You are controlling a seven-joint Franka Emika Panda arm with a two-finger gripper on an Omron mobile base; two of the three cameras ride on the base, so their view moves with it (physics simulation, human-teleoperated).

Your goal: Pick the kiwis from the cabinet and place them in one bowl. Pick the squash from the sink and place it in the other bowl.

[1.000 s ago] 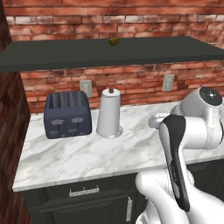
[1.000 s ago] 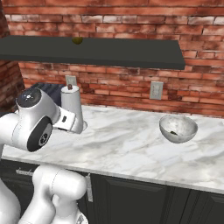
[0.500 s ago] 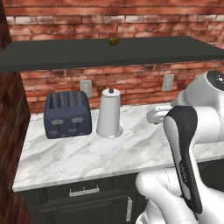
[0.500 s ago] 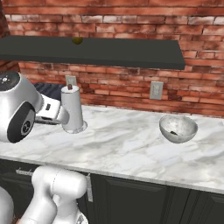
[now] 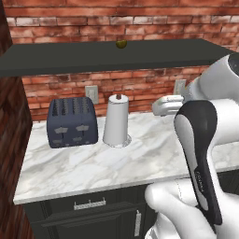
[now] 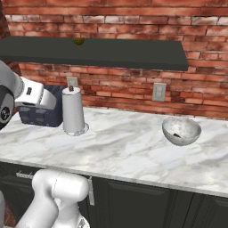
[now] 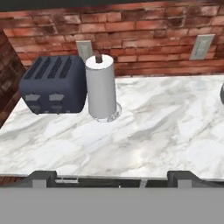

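One olive-green kiwi [image 5: 121,44] sits on top of the dark charcoal cabinet [image 5: 107,57], near its middle, and shows again as the kiwi [image 6: 79,41] from the right. The second kiwi is not in sight there. The pale speckled bowl [image 6: 181,130] stands on the marble counter at the right, with a small dark speck inside that I cannot identify. My gripper [image 7: 113,178] is open, with its tips wide apart and nothing between them. It hangs in front of the counter, below cabinet height, facing the toaster and paper-towel roll. The sink, squash and other bowl are out of view.
A dark blue toaster [image 5: 72,121] and an upright paper-towel roll [image 5: 116,120] stand at the back left of the marble counter [image 5: 93,168]. A brick side wall [image 5: 9,154] closes the left end. Dark lower cupboards [image 6: 133,200] run under the counter.
The arm has swung upward and back: its links loom larger in the left base view, and the big joint has left the right base view. Kiwi, bowl and counter items stayed put.
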